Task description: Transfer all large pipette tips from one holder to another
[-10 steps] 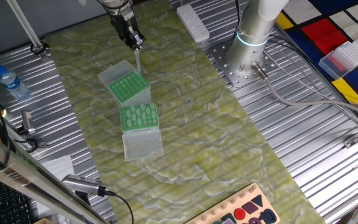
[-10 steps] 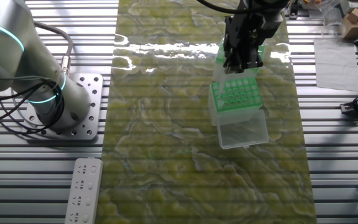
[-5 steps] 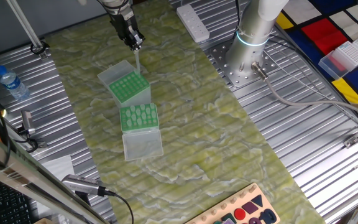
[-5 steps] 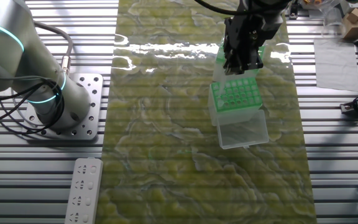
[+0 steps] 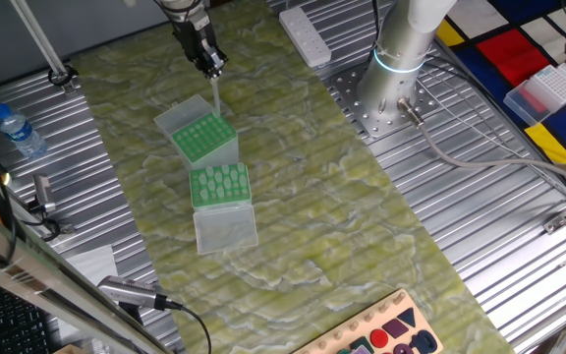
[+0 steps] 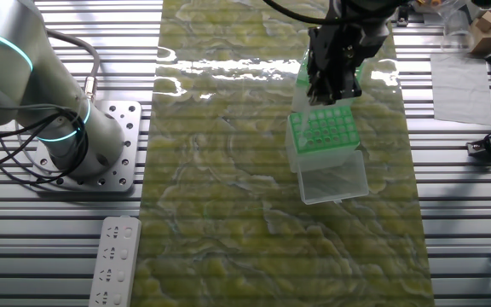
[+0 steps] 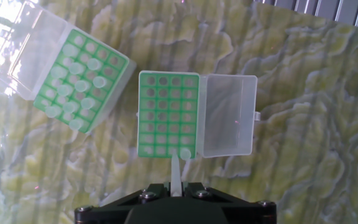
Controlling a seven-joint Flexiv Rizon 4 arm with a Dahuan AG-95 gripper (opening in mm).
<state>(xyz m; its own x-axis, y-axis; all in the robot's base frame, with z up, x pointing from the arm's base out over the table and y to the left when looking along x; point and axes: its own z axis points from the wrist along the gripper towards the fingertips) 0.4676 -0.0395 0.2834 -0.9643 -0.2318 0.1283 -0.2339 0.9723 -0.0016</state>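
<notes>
Surface: green marbled mat (image 5: 293,187) lying over a ribbed metal table (image 5: 480,226).
Gripper (image 7: 176,184): pinching one pipette tip (image 7: 176,168).
Hand view only: the holder (image 7: 168,115) is showing one seated tip.

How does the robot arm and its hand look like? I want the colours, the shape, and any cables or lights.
The arm is a thick, rounded, silver-white column with a glowing cyan ring, bolted to a square perforated metal plate. Grey and black cables leave its base. The hand is black and narrow; in the hand view its body is dark with small screws.
</notes>
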